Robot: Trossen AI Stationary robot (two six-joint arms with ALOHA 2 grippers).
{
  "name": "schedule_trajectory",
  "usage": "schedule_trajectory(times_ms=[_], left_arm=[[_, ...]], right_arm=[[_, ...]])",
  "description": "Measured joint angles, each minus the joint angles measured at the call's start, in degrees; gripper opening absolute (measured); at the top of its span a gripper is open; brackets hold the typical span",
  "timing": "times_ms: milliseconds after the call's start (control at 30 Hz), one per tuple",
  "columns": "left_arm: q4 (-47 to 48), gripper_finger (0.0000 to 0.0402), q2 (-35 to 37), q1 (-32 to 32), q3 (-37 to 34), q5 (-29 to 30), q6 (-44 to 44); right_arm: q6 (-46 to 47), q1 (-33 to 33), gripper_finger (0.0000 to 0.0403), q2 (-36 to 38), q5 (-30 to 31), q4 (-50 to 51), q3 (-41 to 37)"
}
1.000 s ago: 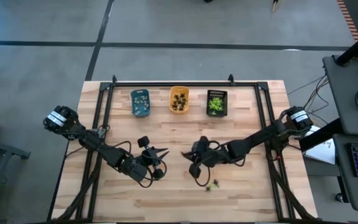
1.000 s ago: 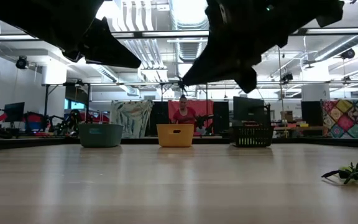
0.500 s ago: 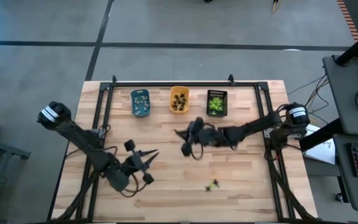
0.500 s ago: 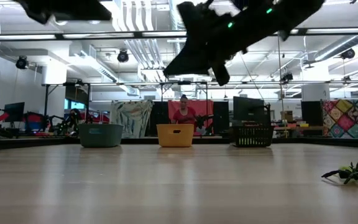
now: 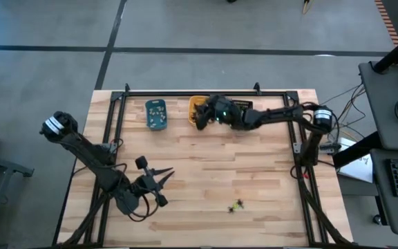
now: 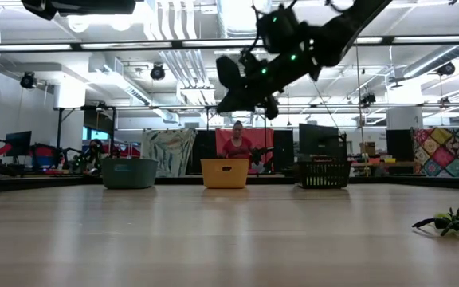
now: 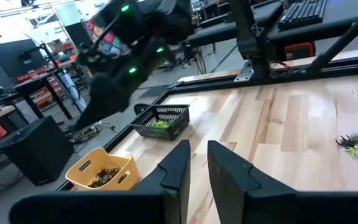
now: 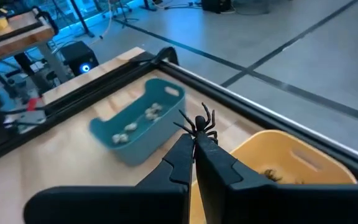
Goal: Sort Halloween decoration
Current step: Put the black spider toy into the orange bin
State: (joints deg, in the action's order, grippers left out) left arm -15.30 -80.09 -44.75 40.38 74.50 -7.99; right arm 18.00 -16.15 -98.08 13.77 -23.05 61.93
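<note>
I am seeing the three trays standing in a row along the far edge of the table: the blue tray, the orange tray and the black tray, with narrow gaps between them. The right gripper is hanging over the orange tray, so the way down into it is blocked. The left gripper is occupying the near left part. One green spider is lying near the front edge. The middle of the table is staying open for passing.
</note>
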Motion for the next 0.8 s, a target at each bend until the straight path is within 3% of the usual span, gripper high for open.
schedule_trajectory(times_ms=[333, 600, 800], left_arm=[[-0.03, 0.0039, -0.68, 0.00, 0.00, 0.00, 0.78], [0.34, 0.0039, -0.70, 0.02, 0.00, -0.02, 1.51], [0.38, 0.0039, -0.70, 0.01, -0.04, -0.02, 1.51]], right_arm=[[-0.25, -7.30, 0.0009, -9.59, -3.73, 3.86, 8.63], [1.69, -8.54, 0.0011, -15.77, -3.72, 10.79, 15.54], [2.31, -8.50, 0.0041, -17.51, -3.11, 12.97, 18.09]])
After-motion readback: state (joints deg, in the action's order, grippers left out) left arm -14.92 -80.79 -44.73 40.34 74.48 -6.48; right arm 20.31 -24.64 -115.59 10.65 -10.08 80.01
